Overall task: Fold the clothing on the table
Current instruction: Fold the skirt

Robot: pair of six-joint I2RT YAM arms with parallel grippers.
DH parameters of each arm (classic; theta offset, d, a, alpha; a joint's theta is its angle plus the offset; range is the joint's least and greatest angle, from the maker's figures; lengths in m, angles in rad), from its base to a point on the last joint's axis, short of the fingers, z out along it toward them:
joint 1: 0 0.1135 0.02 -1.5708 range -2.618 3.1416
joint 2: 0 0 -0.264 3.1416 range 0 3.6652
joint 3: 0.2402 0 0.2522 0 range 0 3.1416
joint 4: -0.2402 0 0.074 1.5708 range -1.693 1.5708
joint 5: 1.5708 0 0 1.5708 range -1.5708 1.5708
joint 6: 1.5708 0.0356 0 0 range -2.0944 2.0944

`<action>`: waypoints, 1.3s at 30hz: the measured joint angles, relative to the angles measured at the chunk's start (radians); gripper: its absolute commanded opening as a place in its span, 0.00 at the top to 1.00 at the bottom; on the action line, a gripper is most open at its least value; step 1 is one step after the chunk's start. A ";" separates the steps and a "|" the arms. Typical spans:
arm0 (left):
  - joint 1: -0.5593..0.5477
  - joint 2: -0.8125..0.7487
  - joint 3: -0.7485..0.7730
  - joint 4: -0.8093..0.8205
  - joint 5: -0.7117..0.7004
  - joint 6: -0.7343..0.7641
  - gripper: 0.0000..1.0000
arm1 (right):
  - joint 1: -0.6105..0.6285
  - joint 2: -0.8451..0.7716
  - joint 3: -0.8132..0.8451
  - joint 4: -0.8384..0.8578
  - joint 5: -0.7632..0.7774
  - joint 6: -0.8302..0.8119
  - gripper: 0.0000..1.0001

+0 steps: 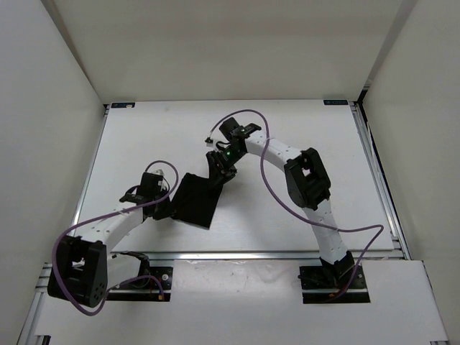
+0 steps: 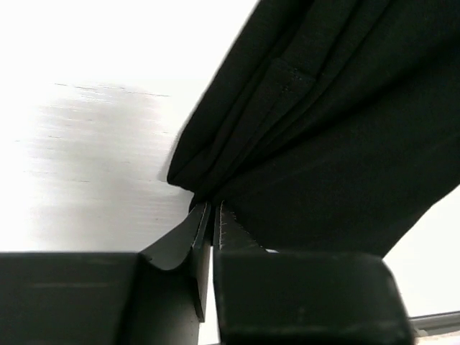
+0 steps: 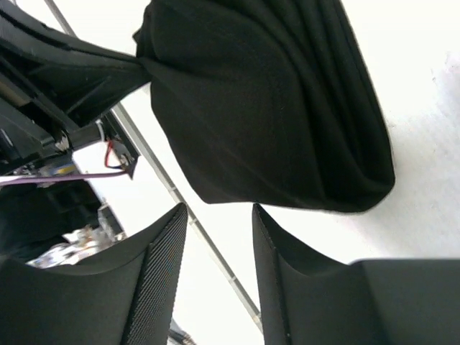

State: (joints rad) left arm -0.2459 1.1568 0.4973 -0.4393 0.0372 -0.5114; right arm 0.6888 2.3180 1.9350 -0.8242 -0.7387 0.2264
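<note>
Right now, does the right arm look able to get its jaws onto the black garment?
Probably yes: the right gripper has its jaws open just short of the black garment, and nothing lies between them.

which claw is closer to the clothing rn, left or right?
Left. Left claw pinches a bunched corner of the clothing; right claw is open, the fabric just beyond its fingertips, nothing between them.
</note>
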 measured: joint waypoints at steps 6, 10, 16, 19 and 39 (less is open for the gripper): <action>0.028 -0.005 0.086 -0.043 -0.003 -0.005 0.70 | 0.029 -0.057 0.002 -0.028 0.056 -0.029 0.53; 0.043 -0.016 0.196 -0.053 0.006 -0.012 0.69 | 0.046 -0.093 -0.003 -0.053 0.103 -0.049 0.53; 0.054 -0.012 0.255 -0.034 0.008 -0.003 0.68 | 0.034 -0.162 -0.053 -0.056 0.131 -0.055 0.53; 0.053 0.028 0.248 0.002 0.015 0.007 0.65 | 0.029 -0.167 -0.064 -0.051 0.122 -0.048 0.54; -0.022 0.404 0.391 0.328 0.165 0.108 0.63 | 0.004 -0.269 -0.323 0.008 0.099 -0.009 0.53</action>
State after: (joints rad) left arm -0.2676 1.5612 0.8879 -0.1112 0.2024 -0.4034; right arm 0.6930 2.0495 1.6119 -0.8165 -0.6399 0.2176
